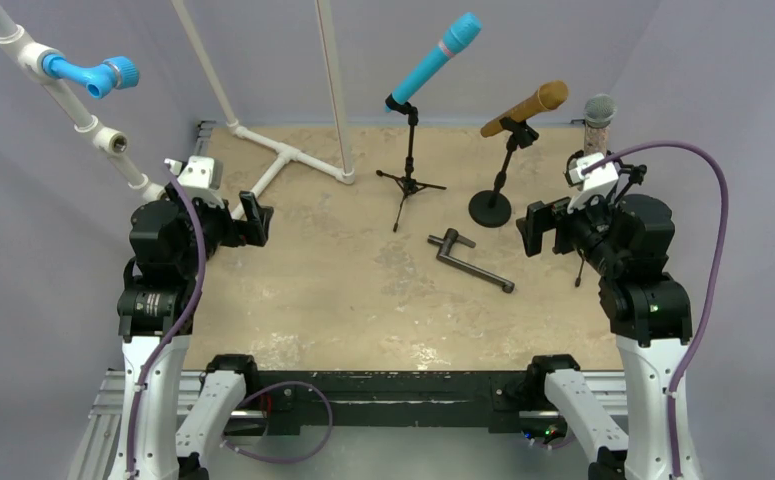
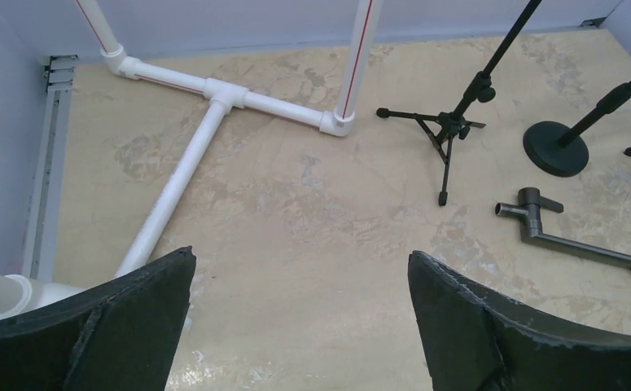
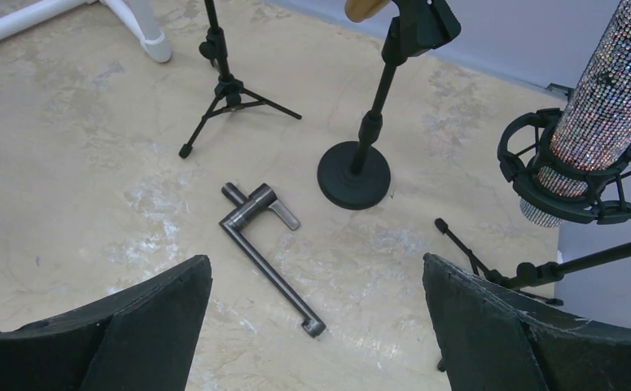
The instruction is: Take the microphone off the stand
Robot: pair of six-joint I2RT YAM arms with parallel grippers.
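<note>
The right gripper [image 1: 535, 228] hangs spread wide and empty, and it is the nearer tool: the gold microphone [image 1: 526, 108] sits just beyond it, clipped on a round-based stand [image 1: 491, 207], its long axis slanting up to the right. The glitter microphone [image 1: 599, 120] stands upright beside that wrist, while the blue microphone [image 1: 433, 60] and the left gripper [image 1: 255, 218], also spread and empty, lie further left

A blue microphone [image 1: 433, 60] sits tilted up in a black three-legged stand [image 1: 410, 182], a gold microphone [image 1: 525, 108] leans in a round-footed stand [image 1: 490, 208], and a sparkly silver microphone [image 3: 613, 81] stands upright in a black ring holder [image 3: 576, 210].
</note>
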